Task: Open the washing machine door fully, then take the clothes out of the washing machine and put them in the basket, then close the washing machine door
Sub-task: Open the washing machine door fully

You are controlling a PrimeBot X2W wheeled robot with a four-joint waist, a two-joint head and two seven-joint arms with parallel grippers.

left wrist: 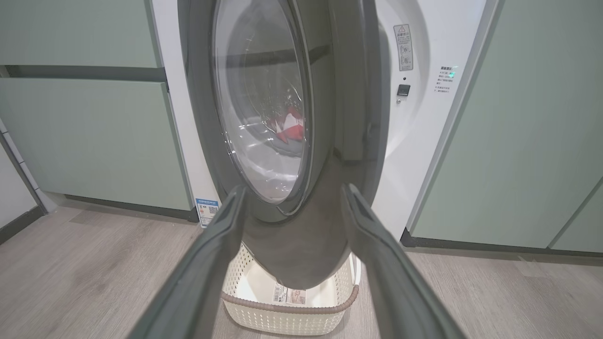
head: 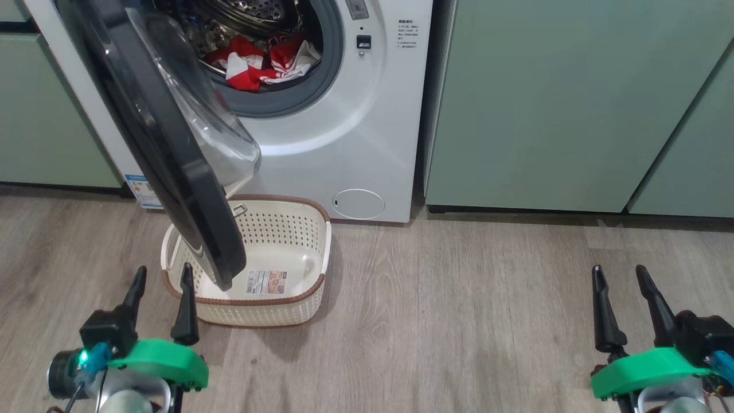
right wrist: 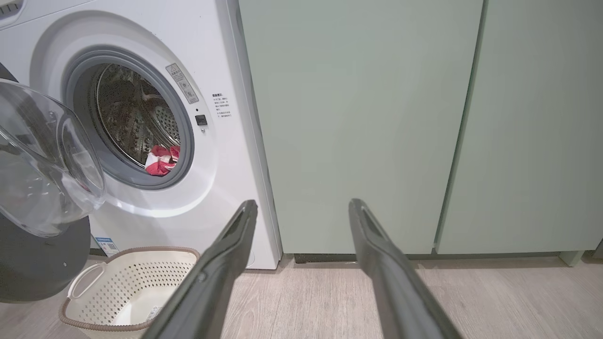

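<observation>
The left gripper [head: 163, 271] hangs low over the floor [head: 459, 315] at the lower left of the head view. Its two dark fingers point forward, spread wide, with nothing between them. Its tips lie near the basket's [head: 264, 312] near left corner. In the left wrist view this gripper [left wrist: 294, 188] faces the outer side of the door [left wrist: 348, 117], whose black rim shows between and beyond the fingers; whether they touch it cannot be told.

The right gripper [head: 618, 269] is posed the same way at the lower right, jaws wide and empty, well apart from the washer [head: 344, 143]. In the right wrist view it [right wrist: 302, 202] aims at the green cabinets [right wrist: 367, 117] beside the machine.

The door [head: 172, 160] stands part open, swung out from the washer's left side, and its lower edge hangs over the basket's left half. The basket stands on the floor close before the washer's front and has only a label on its base. The clothes [head: 258, 63], red with white, lie in the drum at its front lip.
</observation>
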